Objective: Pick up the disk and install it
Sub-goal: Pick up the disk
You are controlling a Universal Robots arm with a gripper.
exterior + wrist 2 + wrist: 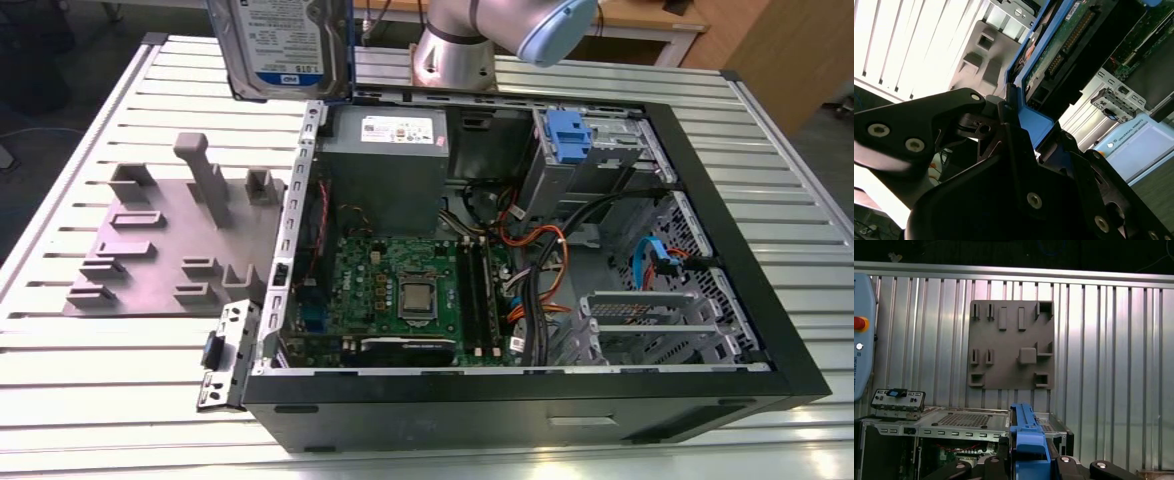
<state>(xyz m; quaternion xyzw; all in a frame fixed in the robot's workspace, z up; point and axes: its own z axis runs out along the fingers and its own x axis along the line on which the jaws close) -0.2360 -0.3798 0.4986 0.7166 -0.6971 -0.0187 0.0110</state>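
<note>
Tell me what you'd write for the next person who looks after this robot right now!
Gripper: shut on the blue frame of the disk.
Disk: held upright in the air, off the table. In the exterior view it is above the far corner of the open computer case.
Grey holder plate: lies on the table, at the exterior view's left of the case.
Done: the disk is picked up.
Left: installing it; the disk is not yet inside the case.
</note>
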